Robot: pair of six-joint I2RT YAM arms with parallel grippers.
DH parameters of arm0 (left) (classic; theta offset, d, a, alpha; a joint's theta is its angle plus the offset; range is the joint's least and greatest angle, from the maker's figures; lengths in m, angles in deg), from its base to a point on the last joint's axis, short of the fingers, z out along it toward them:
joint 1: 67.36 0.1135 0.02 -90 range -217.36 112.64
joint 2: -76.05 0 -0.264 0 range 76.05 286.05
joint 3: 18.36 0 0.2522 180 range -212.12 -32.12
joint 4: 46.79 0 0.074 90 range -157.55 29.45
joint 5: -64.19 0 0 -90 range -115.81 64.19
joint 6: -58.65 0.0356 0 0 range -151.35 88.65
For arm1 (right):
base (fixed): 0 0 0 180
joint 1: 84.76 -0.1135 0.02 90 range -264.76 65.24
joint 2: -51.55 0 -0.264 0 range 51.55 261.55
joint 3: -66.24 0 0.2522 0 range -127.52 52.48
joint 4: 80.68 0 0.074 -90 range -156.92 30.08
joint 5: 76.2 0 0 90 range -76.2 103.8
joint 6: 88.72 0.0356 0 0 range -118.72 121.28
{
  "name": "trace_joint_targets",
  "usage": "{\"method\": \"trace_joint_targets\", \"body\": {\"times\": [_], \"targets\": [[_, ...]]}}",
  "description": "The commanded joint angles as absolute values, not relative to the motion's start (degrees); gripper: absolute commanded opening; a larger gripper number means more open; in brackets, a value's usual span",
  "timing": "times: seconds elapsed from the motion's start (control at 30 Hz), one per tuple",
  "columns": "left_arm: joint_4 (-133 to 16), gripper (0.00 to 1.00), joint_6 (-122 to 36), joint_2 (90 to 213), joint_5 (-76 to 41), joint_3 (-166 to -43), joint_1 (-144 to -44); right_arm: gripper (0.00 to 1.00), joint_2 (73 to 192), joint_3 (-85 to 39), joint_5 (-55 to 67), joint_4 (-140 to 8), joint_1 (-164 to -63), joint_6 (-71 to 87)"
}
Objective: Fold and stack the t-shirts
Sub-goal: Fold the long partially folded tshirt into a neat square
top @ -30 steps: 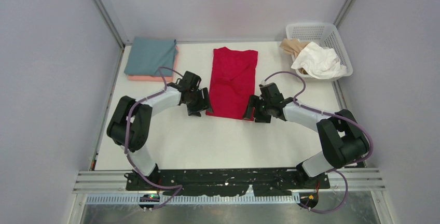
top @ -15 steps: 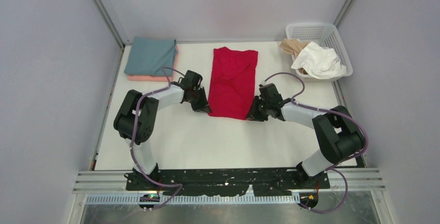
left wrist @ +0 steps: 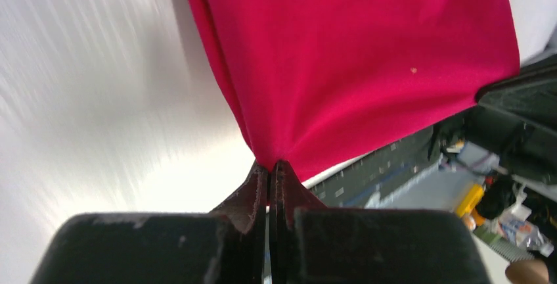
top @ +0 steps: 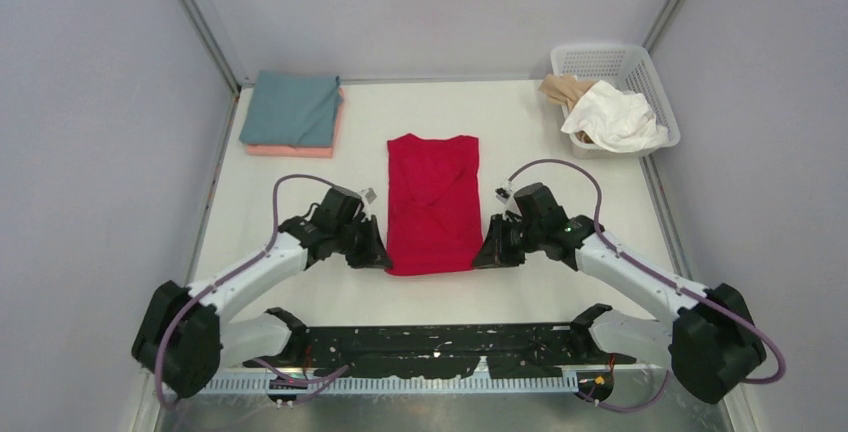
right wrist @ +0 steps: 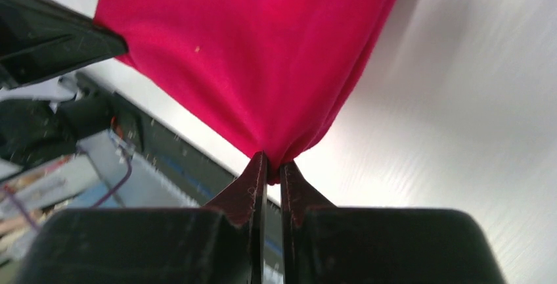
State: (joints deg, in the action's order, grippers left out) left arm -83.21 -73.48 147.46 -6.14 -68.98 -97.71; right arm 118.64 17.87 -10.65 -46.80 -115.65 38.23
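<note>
Both arms have pulled back, dragging the red t-shirt (top: 433, 202) farther from the basket (top: 655, 87). Its near edge now hangs raised off the table, well to the basket's left. The left gripper (left wrist: 270, 165) and right gripper (right wrist: 269, 159) each pinch one of its corners tight. Both pinches look thin. An uneven pull could slip a corner free or skew the cloth.

Red t-shirt (top: 433, 202) spans the whole gap between the left gripper (top: 384, 258) and the right gripper (top: 486, 255), both pinched on its near corners. Ahead of the left fingers, bare table (top: 255, 207) runs to the grey-teal t-shirt (top: 292, 110) folded atop the salmon pink t-shirt (top: 290, 151). Well ahead and outward of the right fingers stands the white lattice basket (top: 640, 72). Behind both lies the black mounting rail (top: 440, 344).
</note>
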Motion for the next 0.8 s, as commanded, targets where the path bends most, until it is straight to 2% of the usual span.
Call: {"method": "trace_joint_targets", "body": {"times": [0.0, 0.13, 0.23, 0.43, 0.57, 0.77], "targets": [[-96.54, 0.00, -74.78, 133.69, -4.32, -67.77, -100.32, 0.09, 108.16, 16.08, -21.10, -33.36, -117.77, 36.43], [-101.25, 0.00, -76.34, 121.55, -3.39, -67.11, -100.86, 0.09, 101.95, 12.63, -25.17, -27.11, -118.19, 34.23], [-101.90, 0.00, -76.68, 117.90, -2.85, -69.10, -100.86, 0.09, 100.71, 10.71, -26.62, -26.94, -118.10, 34.01], [-94.10, 0.00, -74.48, 125.24, -9.37, -75.63, -97.51, 0.06, 105.32, 5.43, -21.05, -31.76, -113.19, 31.84], [-79.63, 0.00, -75.58, 131.98, -9.92, -77.07, -94.24, 0.05, 111.31, 2.05, -16.30, -39.23, -110.12, 31.30], [-82.27, 0.00, -71.35, 145.49, -12.77, -88.98, -92.47, 0.05, 118.56, -1.06, -16.51, -43.27, -104.79, 29.89]]}}
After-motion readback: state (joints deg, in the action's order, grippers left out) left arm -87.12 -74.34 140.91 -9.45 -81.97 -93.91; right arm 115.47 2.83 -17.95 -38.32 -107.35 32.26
